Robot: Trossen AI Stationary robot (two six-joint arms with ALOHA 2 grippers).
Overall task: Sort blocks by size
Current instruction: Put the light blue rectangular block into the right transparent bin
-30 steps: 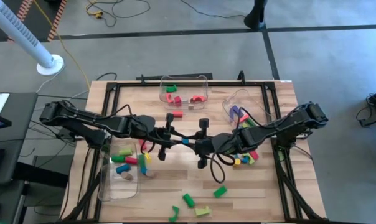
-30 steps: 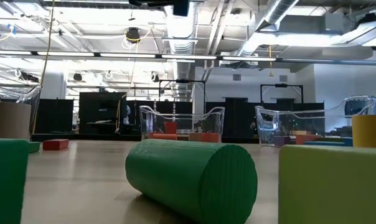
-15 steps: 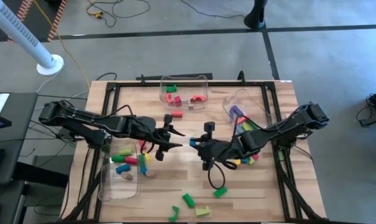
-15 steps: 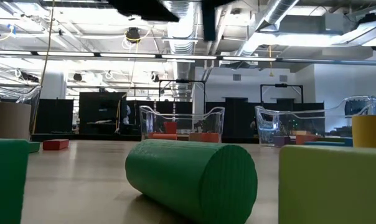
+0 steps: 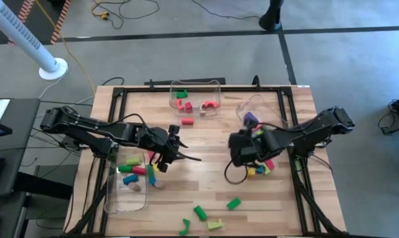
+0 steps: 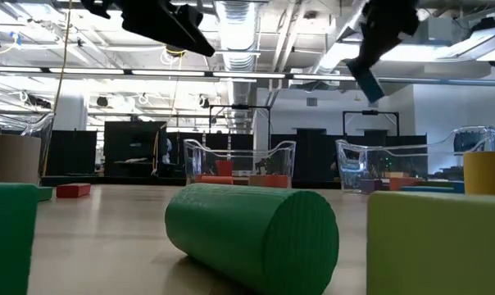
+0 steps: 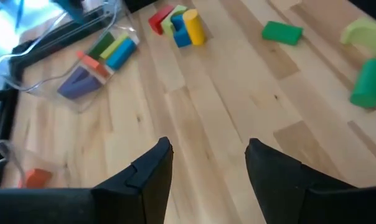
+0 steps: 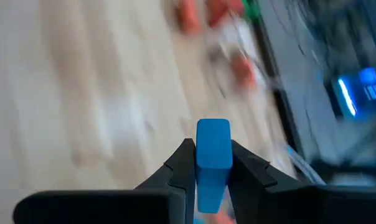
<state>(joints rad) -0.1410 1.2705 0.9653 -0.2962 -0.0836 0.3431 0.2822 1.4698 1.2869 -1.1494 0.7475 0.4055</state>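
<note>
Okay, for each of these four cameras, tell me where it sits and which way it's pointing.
High view: overhead, straight down on the table; both arms show, left hand, right hand.
Low view: at tabletop height, looking level past a green cylinder; both arms enter from above.
Left wrist view: on the left arm, facing the tabletop; its open fingers show.
Right wrist view: on the right arm; its fingers clamp a blue block.
Shared: the low and right wrist views both show that blue block.

left tool point(image 7: 206, 168) empty, parted, right tool point(image 8: 213, 163) clamped
</note>
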